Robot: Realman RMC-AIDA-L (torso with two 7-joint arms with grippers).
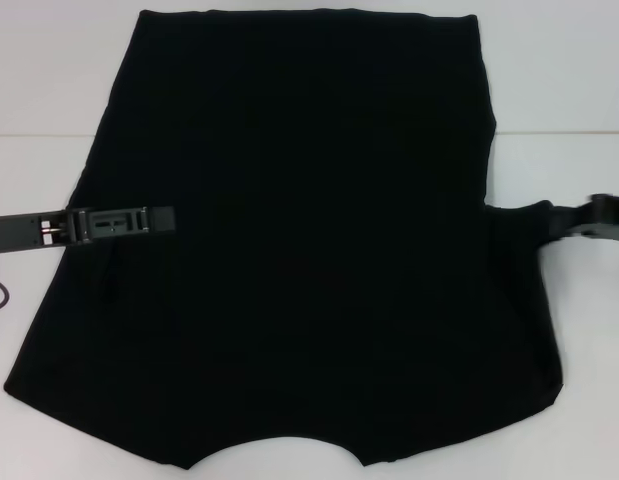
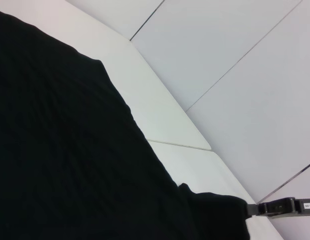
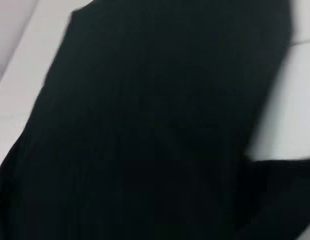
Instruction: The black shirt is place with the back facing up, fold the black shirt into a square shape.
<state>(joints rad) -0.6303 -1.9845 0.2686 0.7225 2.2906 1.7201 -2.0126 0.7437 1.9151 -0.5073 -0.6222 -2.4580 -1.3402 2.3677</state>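
- Your black shirt [image 1: 299, 250] lies spread on the white tabletop [image 1: 49, 80], plain side up, covering most of the space in front of you; no lettering shows.
- Its neckline curves at the near edge, and the hem lies at the far side.
- Your left hand [image 1: 169, 219] reaches in from the left, raised and nearly level over the shirt's left edge, its tip over the fabric. You cannot tell whether its fingers are parted or together.
- Your right hand [image 1: 564, 222] sits at the shirt's right edge, where a flap of cloth is pulled outward toward it and appears pinched there.
- The left wrist view shows that same flap [image 2: 215, 212] drawn out to the right hand [image 2: 275, 207].
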